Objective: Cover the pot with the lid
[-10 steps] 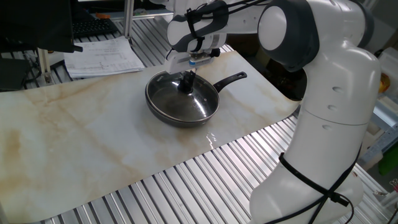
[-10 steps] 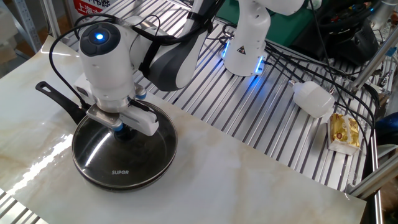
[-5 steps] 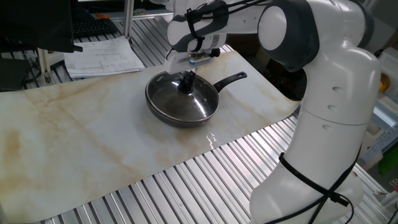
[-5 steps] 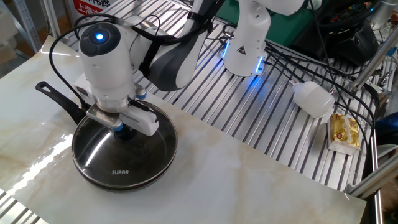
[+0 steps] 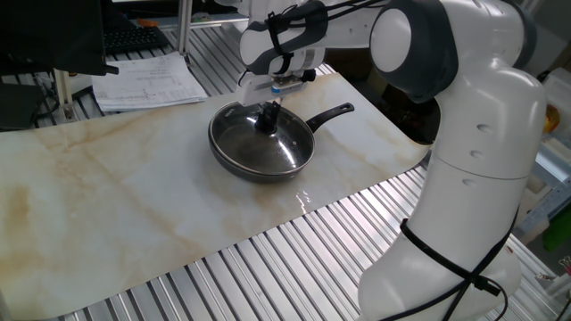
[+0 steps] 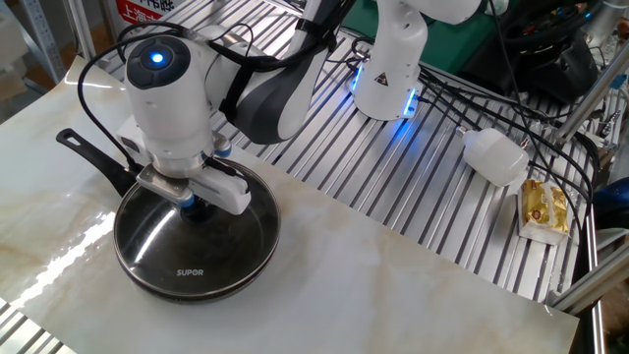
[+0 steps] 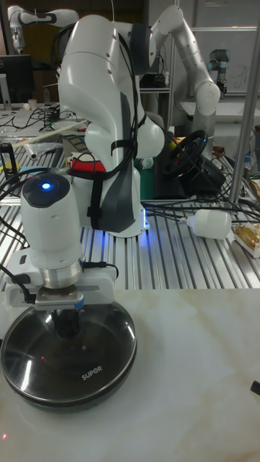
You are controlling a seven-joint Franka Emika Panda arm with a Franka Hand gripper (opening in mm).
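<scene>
- Table (image 5: 268, 267): ribbed metal slats, overlaid by a pale marble-patterned board (image 5: 107, 196).
- Board: carries the pot (image 5: 261, 143), lid (image 6: 187, 246) seated on it, near the board's far edge; handle points to the right corner.
- Slats, far left corner: printed papers (image 5: 147, 82).
- Slats beside the board: white bottle-like object (image 6: 494, 155), yellow packet (image 6: 543, 209), black cables (image 6: 462, 93).

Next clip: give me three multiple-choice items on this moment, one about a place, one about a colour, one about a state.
1. Where is the lid?
A. on the pot
B. beside the pot
C. on the metal slats

2. What colour is the light on the arm above the gripper?
A. red
B. blue
C. green

3. How does the gripper stand?
A. raised well clear
B. down at the lid's knob
C. holding the handle

Key: 1 A, the metal rim rings the pot; 2 B, a blue dot glows; 3 B, fingers flank the knob.
</scene>
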